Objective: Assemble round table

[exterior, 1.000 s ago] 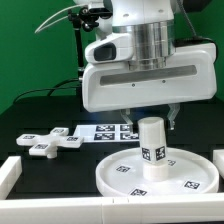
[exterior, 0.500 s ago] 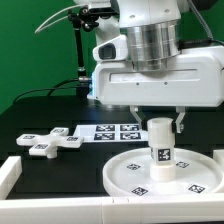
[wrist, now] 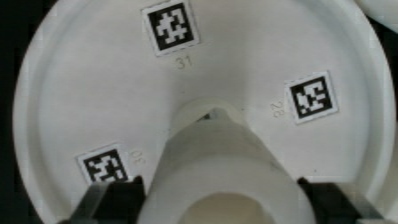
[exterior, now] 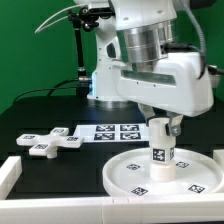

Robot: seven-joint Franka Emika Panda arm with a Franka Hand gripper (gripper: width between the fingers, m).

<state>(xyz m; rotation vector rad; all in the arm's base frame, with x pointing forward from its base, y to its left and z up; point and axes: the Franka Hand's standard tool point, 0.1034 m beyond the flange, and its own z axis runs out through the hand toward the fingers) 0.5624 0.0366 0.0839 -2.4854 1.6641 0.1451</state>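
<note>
The large round rimmed disc (exterior: 165,172) lies flat at the front of the black table, on the exterior view's right; it fills the wrist view (wrist: 107,110) with its square tags. The short cylindrical post (exterior: 161,147) stands upright on the disc's middle, a tag on its side. My gripper (exterior: 161,126) comes down from above and is shut on the post's upper part; in the wrist view the post (wrist: 222,160) sits between the two dark fingers (wrist: 111,200). The cross-shaped foot piece (exterior: 47,142) lies flat on the table at the exterior view's left, apart from the gripper.
The marker board (exterior: 112,132) lies flat behind the disc. A white rail (exterior: 10,175) borders the table at the front left. A dark stand (exterior: 80,60) rises at the back in front of a green backdrop.
The disc and the post have slid toward the exterior view's right together with my gripper. The wrist has then turned about its vertical axis while staying on the post.
</note>
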